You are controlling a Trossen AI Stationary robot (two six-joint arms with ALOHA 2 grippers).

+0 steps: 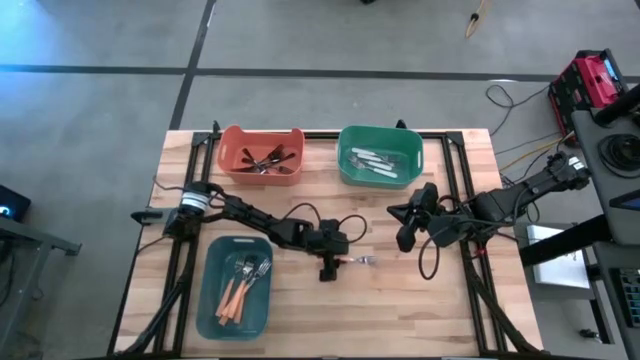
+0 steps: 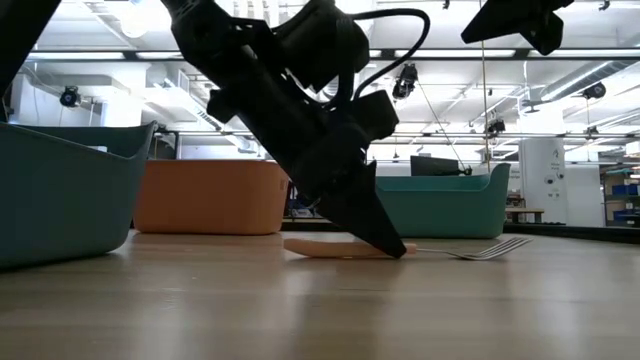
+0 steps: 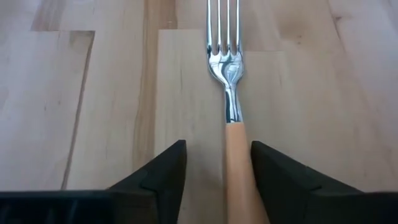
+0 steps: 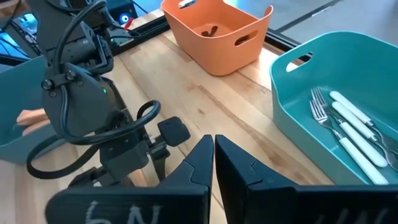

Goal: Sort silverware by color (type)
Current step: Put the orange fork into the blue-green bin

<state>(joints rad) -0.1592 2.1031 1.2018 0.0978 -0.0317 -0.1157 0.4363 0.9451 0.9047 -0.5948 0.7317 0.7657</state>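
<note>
An orange-handled fork [image 3: 239, 168] with a metal head [image 3: 224, 56] lies flat on the wooden table [image 1: 420, 300], near its middle. My left gripper [image 3: 217, 147] slants down over the handle end, open, with one finger on each side of the handle and the fingertips [image 2: 393, 246] down at the table. My right gripper [image 4: 213, 149] hangs shut above the table's right half, holding nothing. Orange-handled forks [image 1: 240, 285] lie in the blue bin, black utensils [image 1: 268, 160] in the orange bin, white-handled ones [image 4: 351, 127] in the green bin. My left gripper straddles the fork's orange handle [image 3: 241, 186] from the handle's free end, slanting down and lying along the fork. The handle runs close beside one finger [image 3: 273, 180], with a wide gap to the other. Whether that finger touches it, I cannot tell. The fork lies flat on the table.
The blue bin [image 1: 212, 300] stands at the near left, the orange bin [image 1: 232, 150] at the far left, and the green bin [image 1: 348, 165] at the far middle. Bare wood lies around the fork. Black rails frame the table's edges.
</note>
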